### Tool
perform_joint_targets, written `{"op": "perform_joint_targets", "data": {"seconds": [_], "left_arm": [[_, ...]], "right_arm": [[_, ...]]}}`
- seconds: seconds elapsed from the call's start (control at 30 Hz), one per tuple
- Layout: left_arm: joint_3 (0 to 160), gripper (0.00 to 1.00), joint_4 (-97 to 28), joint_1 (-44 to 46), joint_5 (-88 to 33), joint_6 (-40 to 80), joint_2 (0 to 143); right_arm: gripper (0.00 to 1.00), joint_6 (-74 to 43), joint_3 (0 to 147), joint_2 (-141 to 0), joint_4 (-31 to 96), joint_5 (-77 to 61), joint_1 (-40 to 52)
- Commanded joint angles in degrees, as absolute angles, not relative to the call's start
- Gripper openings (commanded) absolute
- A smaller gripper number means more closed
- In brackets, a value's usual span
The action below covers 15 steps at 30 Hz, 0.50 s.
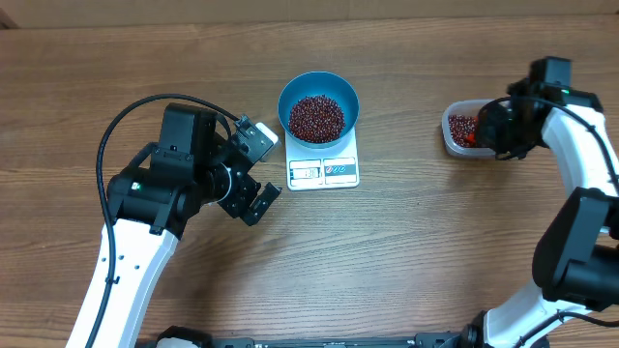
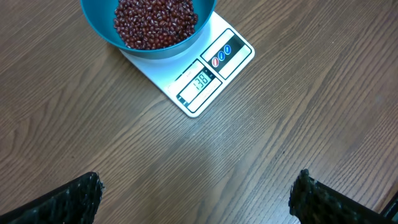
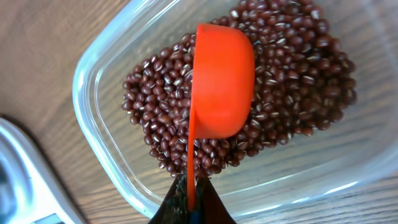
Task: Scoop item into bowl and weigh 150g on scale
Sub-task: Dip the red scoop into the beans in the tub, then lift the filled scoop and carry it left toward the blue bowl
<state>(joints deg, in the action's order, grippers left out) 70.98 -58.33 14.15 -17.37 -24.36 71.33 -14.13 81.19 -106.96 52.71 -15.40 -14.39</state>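
Observation:
A blue bowl (image 1: 319, 87) holding dark red-brown beans (image 1: 316, 117) stands on the white scale (image 1: 324, 171). In the left wrist view the bowl (image 2: 106, 31) and scale (image 2: 205, 78) lie at the top, display lit. My left gripper (image 1: 253, 169) hovers left of the scale, open, with its fingertips (image 2: 74, 196) wide apart over bare wood. My right gripper (image 3: 191, 190) is shut on the handle of a red scoop (image 3: 221, 78), turned on its side over the beans (image 3: 298, 68) in the clear tub (image 3: 93, 118). From overhead, the right gripper (image 1: 498, 130) covers part of the tub (image 1: 455, 126).
Another pale object (image 3: 18, 180) shows at the left edge of the right wrist view. Bare wood table (image 1: 416, 251) stretches between the scale and the tub and across the front. The left arm's black cable (image 1: 135, 111) loops at the left.

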Motion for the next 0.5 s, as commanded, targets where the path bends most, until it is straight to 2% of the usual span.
{"op": "perform_joint_targets", "data": {"seconds": [0.0, 0.47], "left_arm": [[72.49, 1.00, -58.28, 14.26, -17.41, -24.38, 71.64], [72.49, 1.00, -58.28, 14.26, -17.41, -24.38, 71.64]], "right_arm": [[0.04, -18.02, 81.45, -106.87, 52.53, -21.89, -16.19], [0.04, -18.02, 81.45, -106.87, 53.63, -25.47, -17.02]]}}
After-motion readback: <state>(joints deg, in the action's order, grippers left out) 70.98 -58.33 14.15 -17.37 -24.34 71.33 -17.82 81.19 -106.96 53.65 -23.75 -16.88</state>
